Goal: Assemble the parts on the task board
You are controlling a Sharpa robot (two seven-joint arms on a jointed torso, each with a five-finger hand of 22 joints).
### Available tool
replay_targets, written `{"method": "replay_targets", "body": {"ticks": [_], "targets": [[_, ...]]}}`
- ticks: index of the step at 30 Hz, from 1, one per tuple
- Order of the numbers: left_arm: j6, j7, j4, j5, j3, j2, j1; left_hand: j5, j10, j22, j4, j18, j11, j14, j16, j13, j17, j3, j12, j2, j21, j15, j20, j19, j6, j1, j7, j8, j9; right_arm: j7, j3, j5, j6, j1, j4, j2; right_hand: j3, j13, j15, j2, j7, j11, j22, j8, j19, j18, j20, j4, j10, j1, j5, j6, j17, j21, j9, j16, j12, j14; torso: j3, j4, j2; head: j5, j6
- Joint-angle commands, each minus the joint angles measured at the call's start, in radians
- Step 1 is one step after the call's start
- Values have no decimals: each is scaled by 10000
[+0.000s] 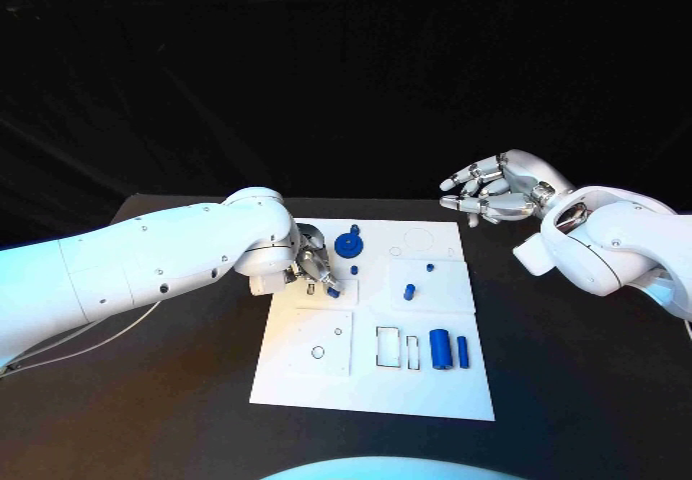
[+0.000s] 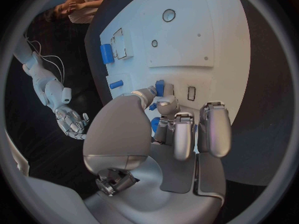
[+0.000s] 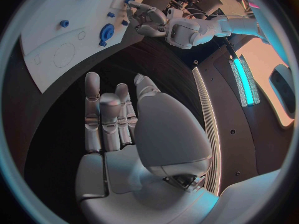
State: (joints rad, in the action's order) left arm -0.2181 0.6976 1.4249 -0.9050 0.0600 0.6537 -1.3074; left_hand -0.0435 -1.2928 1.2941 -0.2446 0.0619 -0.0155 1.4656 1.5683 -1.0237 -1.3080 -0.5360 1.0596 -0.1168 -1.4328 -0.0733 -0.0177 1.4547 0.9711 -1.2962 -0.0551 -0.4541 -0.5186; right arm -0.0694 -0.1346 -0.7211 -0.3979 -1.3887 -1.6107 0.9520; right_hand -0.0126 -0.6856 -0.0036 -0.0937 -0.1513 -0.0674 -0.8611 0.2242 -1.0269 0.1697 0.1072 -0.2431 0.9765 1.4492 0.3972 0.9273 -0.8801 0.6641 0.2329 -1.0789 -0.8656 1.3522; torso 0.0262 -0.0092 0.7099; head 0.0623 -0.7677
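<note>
The white task board [image 1: 375, 385] lies in the middle of the black table. My left hand [image 1: 315, 268] hovers low over the board's left part and pinches a small blue part [image 1: 333, 292] between thumb and a finger. That part [image 2: 160, 88] sits right beside a small rectangular slot [image 2: 191, 93]. My right hand [image 1: 498, 190] is raised beyond the board's far right corner. The right hand [image 3: 118, 124] has its fingers apart and holds nothing. A blue gear [image 1: 349, 243] stands just beyond the left hand, and a small blue peg [image 1: 410, 292] stands to its right.
Two blue cylinders [image 1: 438, 349] [image 1: 463, 350] lie at the board's near right, next to a rectangular frame slot [image 1: 389, 346]. A round hole [image 1: 317, 352] and a larger ring outline [image 1: 417, 240] mark the board. Bare black table [image 1: 577, 400] surrounds it.
</note>
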Motion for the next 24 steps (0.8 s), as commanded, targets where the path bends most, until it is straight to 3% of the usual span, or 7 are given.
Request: {"method": "replay_targets", "body": {"ticks": [1, 14, 24], "targets": [[413, 281, 115, 700, -22, 114, 2, -60, -43, 7, 990, -57, -85, 1052, 25, 9, -2628, -1095, -43, -147, -35, -92, 27, 14, -22, 99, 72, -220, -1066, -40, -3, -73, 129, 5, 24, -19, -5, 8, 28, 30, -2, -13, 17, 66, -4, 125, 32, -57, -6, 22, 35, -69, 8, -66, 11, 36, 61, -76, 3, 10, -4, 12, 0], [1607, 234, 639, 487, -63, 652, 12, -58, -232, 86, 1397, -69, -133, 1052, 25, -144, -2628, -1822, 82, -377, -69, -130, 62, 42, -173, 359, 116, -578, -1698, -33, -7, -99, 126, 7, 74, -9, 1, 35, 31, 40, -4, -17, 38, 78, -5, 124, 36, -92, -9, -8, 65, -75, 13, -108, 12, 61, 65, -76, -7, 4, 16, 41, 15], [2244, 2, 1178, -1039, -65, 1015, 306, -57, -260, 118, 1488, -75, -146, 1052, 25, -149, -2628, -1947, 84, -455, -85, -139, 71, 56, -190, 401, 128, -634, -1814, -14, -10, -107, 156, 8, 80, 7, 4, 41, 32, 42, -5, -17, 43, 82, -6, 124, 36, -101, -9, -17, 70, -76, 29, -117, 12, 78, 65, -81, -8, 11, 11, 71, -20]]}}
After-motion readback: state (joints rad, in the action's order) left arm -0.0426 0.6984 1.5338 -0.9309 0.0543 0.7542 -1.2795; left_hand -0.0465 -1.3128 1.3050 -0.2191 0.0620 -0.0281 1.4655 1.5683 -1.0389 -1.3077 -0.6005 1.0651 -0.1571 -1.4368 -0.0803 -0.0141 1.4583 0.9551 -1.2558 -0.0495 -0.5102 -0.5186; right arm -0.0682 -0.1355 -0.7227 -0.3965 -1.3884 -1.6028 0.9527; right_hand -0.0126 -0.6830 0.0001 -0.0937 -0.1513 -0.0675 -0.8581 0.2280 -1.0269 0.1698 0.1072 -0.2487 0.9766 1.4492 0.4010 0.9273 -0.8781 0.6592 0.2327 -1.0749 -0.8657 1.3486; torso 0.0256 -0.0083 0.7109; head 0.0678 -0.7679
